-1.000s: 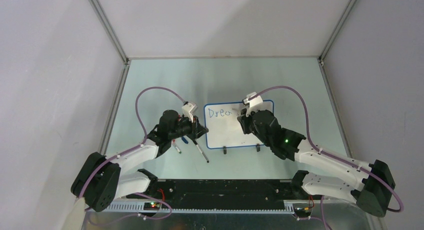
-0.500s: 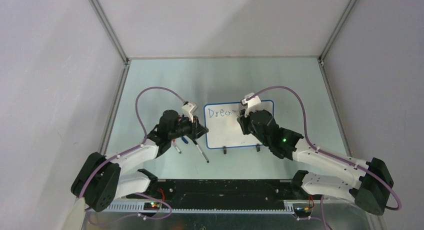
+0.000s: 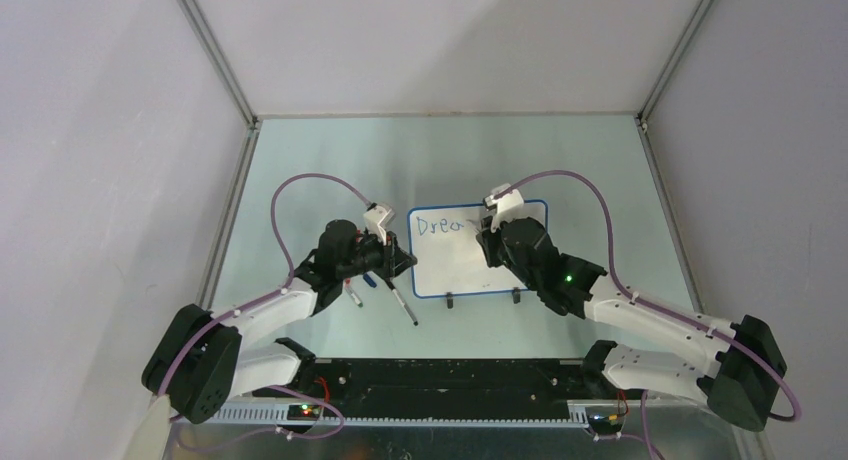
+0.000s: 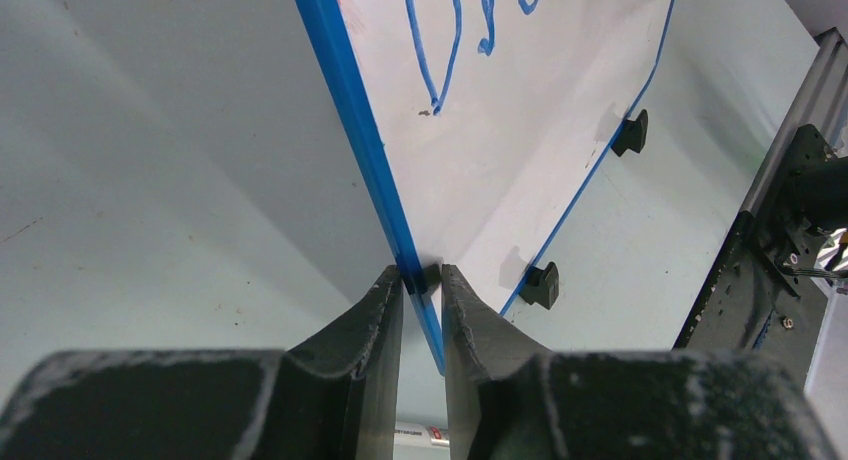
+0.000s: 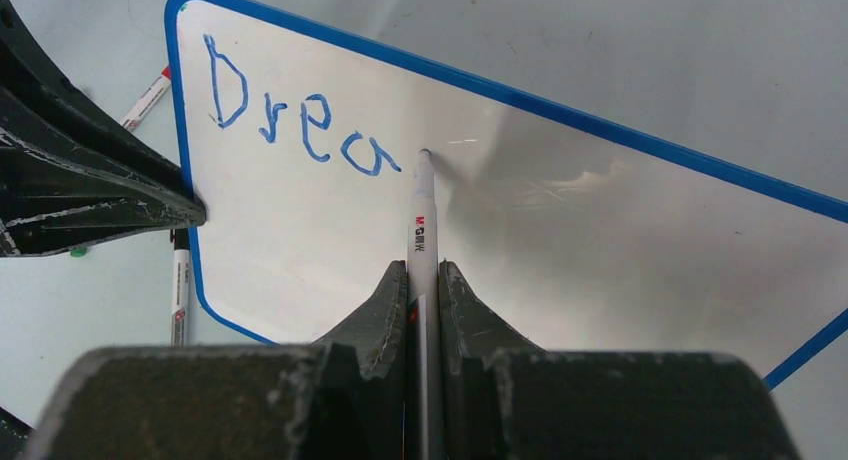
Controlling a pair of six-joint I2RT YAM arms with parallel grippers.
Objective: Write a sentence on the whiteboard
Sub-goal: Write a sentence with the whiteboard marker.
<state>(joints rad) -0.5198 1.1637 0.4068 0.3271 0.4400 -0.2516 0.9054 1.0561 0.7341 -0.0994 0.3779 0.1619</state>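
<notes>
— Where is the whiteboard (image 3: pixel 470 270) sitting?
— It's propped up at a slant mid-bench (image 3: pixel 330 170). I'm pinching its blue left rim with the left end effector (image 4: pixel 420 280). My right end effector (image 5: pixel 423 278) is clamping a marker (image 5: pixel 421 205), its tip resting just after "Drea" in the sentence (image 5: pixel 316 128).

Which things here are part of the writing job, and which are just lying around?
In the job:
- whiteboard, its blue rim clamped by the left fingers
- marker held in the right fingers, tip at the board
- blue letters "Drea"

Lying about:
- spare marker on the table, left of the board
- second spare marker beside it
</notes>
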